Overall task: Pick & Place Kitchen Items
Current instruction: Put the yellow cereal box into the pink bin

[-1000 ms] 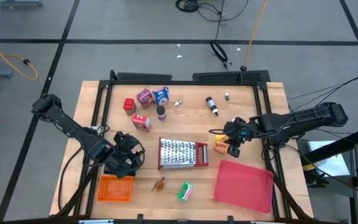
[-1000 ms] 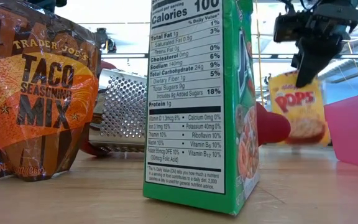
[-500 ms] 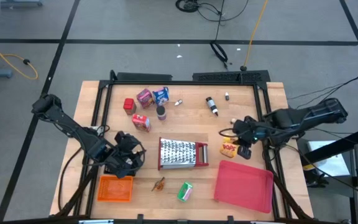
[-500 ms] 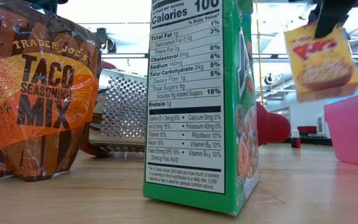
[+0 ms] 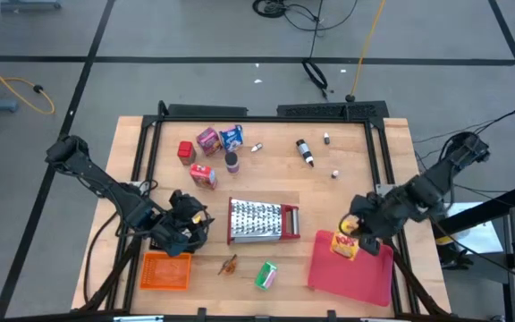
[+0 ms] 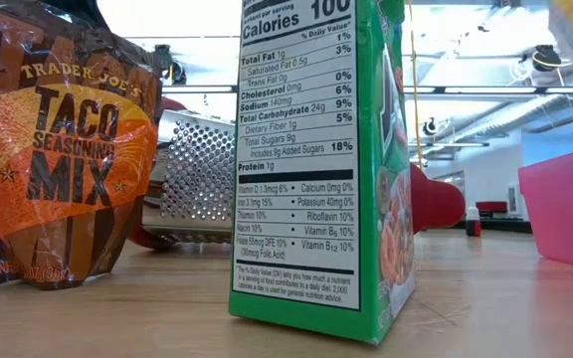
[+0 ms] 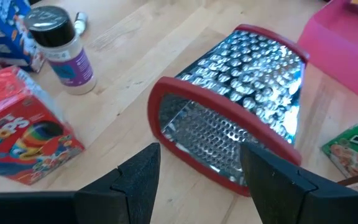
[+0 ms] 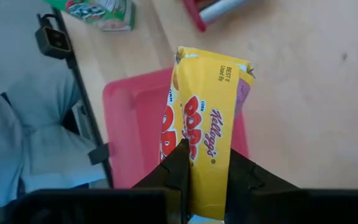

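wood table [image 5: 347,143] | grey floor | right end effector [image 5: 358,234] clamps yellow box [image 5: 345,245] | left end effector [image 5: 189,231] agape, empty

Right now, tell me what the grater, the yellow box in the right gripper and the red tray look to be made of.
Grater: shiny perforated metal, probably steel, with a red, plastic-looking rim.
Yellow box, clamped in the right gripper: printed cardboard, judging by its folded, creased end.
Red tray: smooth, matte pink-red, likely plastic.
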`<action>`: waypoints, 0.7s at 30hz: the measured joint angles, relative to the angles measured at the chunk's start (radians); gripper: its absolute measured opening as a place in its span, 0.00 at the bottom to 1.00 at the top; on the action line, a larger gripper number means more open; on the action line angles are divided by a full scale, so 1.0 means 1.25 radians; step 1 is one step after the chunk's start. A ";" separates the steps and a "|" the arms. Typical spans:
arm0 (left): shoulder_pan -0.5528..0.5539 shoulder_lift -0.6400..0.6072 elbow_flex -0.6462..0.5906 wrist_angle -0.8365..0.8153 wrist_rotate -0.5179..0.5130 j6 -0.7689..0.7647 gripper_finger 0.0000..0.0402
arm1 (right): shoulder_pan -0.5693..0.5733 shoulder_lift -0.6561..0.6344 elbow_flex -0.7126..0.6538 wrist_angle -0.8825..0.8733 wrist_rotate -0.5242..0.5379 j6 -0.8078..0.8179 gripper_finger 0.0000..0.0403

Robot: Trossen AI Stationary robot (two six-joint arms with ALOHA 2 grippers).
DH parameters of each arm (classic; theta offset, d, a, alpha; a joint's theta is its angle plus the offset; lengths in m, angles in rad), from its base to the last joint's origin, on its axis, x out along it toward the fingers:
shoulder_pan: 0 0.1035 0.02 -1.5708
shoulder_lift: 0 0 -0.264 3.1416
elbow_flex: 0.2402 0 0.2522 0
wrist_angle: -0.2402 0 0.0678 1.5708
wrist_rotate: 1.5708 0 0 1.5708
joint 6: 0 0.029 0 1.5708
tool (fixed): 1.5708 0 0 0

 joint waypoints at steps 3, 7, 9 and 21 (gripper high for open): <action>0.000 0.000 0.000 0.025 -0.002 0.023 0.56 | 0.069 0.000 0.000 -0.013 0.033 0.080 0.11; 0.000 0.000 0.000 0.051 -0.006 0.048 0.56 | 0.158 0.000 0.000 -0.076 0.083 0.212 0.11; 0.000 0.000 0.000 0.059 -0.006 0.062 0.56 | 0.195 0.000 0.000 -0.111 0.105 0.278 0.11; 0.000 0.000 0.000 0.059 -0.007 0.074 0.56 | 0.349 0.047 0.000 -0.174 0.140 0.509 0.11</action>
